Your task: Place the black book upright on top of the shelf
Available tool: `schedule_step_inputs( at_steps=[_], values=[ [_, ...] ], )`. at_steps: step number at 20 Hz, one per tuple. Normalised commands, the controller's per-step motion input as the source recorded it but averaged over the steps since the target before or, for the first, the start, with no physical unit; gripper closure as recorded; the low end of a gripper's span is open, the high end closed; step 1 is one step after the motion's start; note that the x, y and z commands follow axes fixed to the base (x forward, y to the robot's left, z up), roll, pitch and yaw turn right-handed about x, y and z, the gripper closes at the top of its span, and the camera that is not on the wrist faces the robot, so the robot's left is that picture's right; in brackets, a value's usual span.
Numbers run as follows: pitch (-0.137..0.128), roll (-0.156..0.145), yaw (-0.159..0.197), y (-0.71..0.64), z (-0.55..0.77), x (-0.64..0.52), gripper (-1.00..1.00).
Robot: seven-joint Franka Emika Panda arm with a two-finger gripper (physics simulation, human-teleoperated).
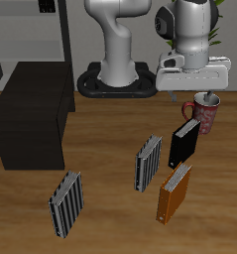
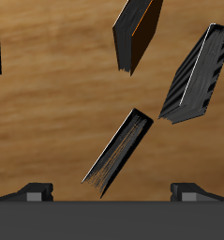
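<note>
Far to the left sits the shelf (image 1: 31, 117), and to the right the black book (image 1: 183, 145) (image 2: 123, 150) stands upright before the mug (image 1: 206, 111), its long side leaning away, just below the released gripper (image 1: 196, 96).

No legible text, label, brand, number or sign was found in either view. The black book (image 1: 183, 145) shows a plain cover with no title. The orange-brown book (image 1: 174, 192) is likewise unmarked. The two grey striped books (image 1: 148, 163) (image 1: 65, 202) carry only stripes, no lettering. The mug (image 1: 204, 113) bears no readable print. The shelf (image 1: 31, 124) has bare dark faces. The wrist view shows the book covers and page edges blank.
</note>
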Motion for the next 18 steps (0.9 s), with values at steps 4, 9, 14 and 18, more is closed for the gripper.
schedule_step_inputs(
  at_steps=[4, 9, 14, 18],
  values=[
    [-0.002, -0.021, -0.037, -0.02, -0.19, 0.06, -1.0],
    [-0.038, -0.001, -0.026, 0.02, -0.19, 0.02, -1.0],
    [0.007, -0.008, -0.034, -0.04, -0.31, 0.03, -1.0],
    [-0.013, -0.028, -0.026, -0.09, -0.14, 0.06, -1.0]
  ],
)
